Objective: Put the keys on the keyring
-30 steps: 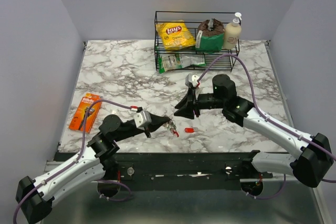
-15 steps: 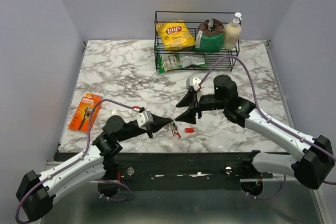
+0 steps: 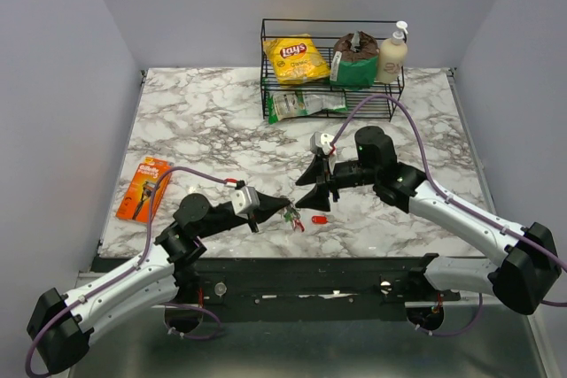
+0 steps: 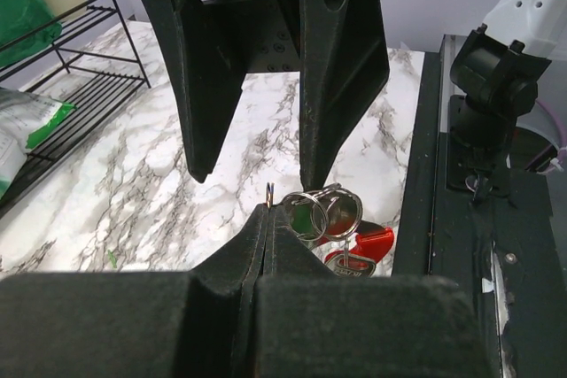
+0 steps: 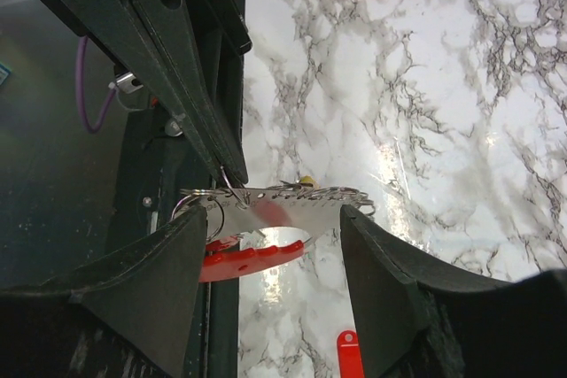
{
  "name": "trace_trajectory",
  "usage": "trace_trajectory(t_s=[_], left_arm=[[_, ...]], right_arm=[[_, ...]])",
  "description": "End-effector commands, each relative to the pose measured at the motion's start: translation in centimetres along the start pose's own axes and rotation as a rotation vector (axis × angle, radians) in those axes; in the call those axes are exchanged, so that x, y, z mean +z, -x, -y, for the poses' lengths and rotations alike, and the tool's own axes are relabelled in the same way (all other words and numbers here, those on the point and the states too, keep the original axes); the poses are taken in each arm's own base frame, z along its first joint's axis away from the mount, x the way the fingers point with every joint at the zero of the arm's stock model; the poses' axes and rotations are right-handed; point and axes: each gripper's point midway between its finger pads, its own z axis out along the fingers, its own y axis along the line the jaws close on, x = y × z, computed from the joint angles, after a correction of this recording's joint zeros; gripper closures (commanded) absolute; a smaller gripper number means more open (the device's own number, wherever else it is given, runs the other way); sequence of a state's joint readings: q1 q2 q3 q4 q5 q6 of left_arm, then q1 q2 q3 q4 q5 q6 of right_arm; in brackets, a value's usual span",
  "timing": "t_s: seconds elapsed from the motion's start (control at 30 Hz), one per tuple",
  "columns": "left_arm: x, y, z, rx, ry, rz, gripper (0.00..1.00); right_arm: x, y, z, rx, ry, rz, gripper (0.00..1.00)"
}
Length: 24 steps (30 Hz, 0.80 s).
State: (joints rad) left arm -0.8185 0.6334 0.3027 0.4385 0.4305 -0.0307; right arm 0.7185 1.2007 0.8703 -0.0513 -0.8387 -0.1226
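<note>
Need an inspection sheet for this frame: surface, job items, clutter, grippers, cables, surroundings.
Surface: white-and-grey marble tabletop, no spills seen.
Job's things: thin metal keyring with red oval loop and silvery flat piece, held off the table; red oblong tag lying loose beside it.
Clutter: orange razor pack at left; black wire rack holding yellow chip bag, green bag, cream pump bottle.
Grippers: left gripper shut on the keyring; right gripper open, fingertips close to the bunch.
Cables: purple cables along both arms, no snag seen.
Surroundings: plain grey walls; nothing else seen.
</note>
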Motion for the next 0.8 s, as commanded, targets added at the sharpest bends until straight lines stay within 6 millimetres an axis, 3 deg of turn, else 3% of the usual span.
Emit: trace_trajectory(t_s=[0.0, 0.27, 0.67, 0.77], left_arm=[[0.3, 1.8, -0.5, 0.032, 0.016, 0.035, 1.0], [0.0, 0.2, -1.8, -0.003, 0.104, -0.03, 1.0], [-2.8, -2.6, -4.9, -0.112, 0.38, -0.221, 1.0], [-3.4, -2.5, -5.3, -0.126, 0.434, -0.254, 1.0]], right_arm=[[-0.2, 0.9, 0.4, -0.016, -0.023, 0.009, 0.3], [-0.4, 0.1, 3.3, 0.023, -0.183, -0.016, 0.3], [0.4, -0.2, 3.7, 0.05, -0.166, -0.024, 0.3], [0.7, -0.4, 3.7, 0.058, -0.15, -0.025, 0.29]])
